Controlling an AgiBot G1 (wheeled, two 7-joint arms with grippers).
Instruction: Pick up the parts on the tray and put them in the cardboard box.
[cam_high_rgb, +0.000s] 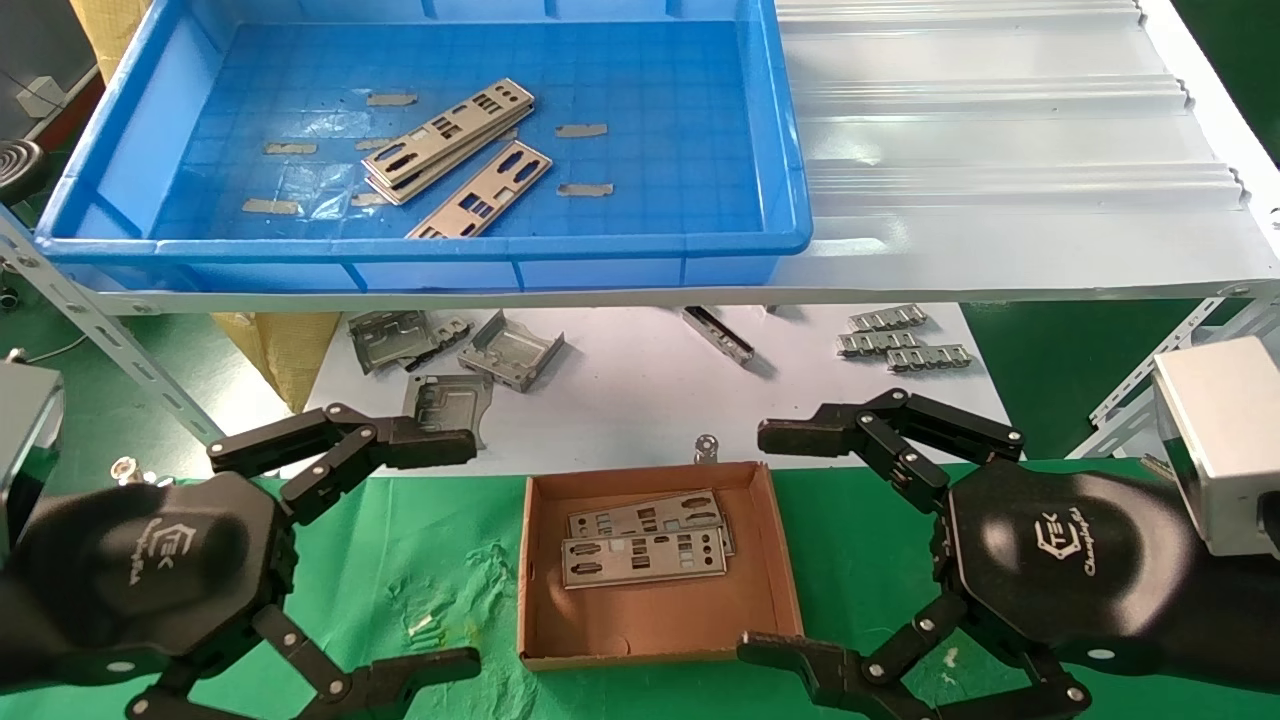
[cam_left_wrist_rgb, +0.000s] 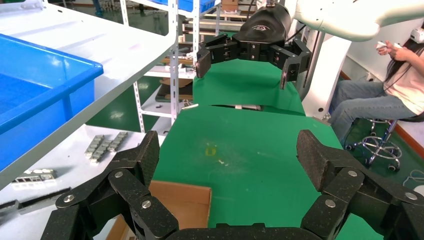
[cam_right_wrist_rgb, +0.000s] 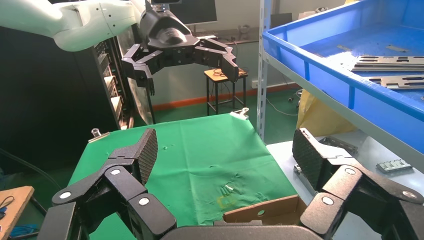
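"TEK" logos on left gripper (cam_high_rgb: 440, 555), right gripper (cam_high_rgb: 790, 545); both spread wide

Bright-blue tray (cam_high_rgb: 120, 150) with grid-patterned floor, silver-grey parts (cam_high_rgb: 450, 140), brown cardboard box (cam_high_rgb: 780, 560), green cloth (cam_high_rgb: 420, 570)

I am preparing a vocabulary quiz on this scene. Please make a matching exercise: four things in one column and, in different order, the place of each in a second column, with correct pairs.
Things:
1. blue tray
2. cardboard box
3. ridged metal strips
4. left end effector

Places:
A. on the white sheet under the shelf
B. on the green cloth, holding three plates
C. on the upper shelf
D. above the cloth, left of the box, open and empty

Pairs: 1-C, 2-B, 3-A, 4-D
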